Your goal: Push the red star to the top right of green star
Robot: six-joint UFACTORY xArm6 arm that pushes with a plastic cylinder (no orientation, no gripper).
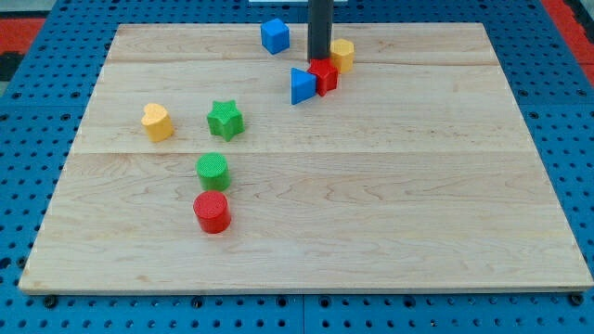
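Note:
The red star [325,76] lies near the view's top centre, touching a blue triangle [302,86] on its left and a yellow hexagon [342,54] at its upper right. The green star [225,120] lies well to the lower left of it. My tip [319,60] comes down from the view's top and rests at the red star's upper edge, just left of the yellow hexagon.
A blue cube [274,36] sits at the view's top, left of the rod. A yellow heart [157,122] lies left of the green star. A green cylinder [213,171] and a red cylinder [212,211] lie below the green star. The wooden board [418,204] sits on blue pegboard.

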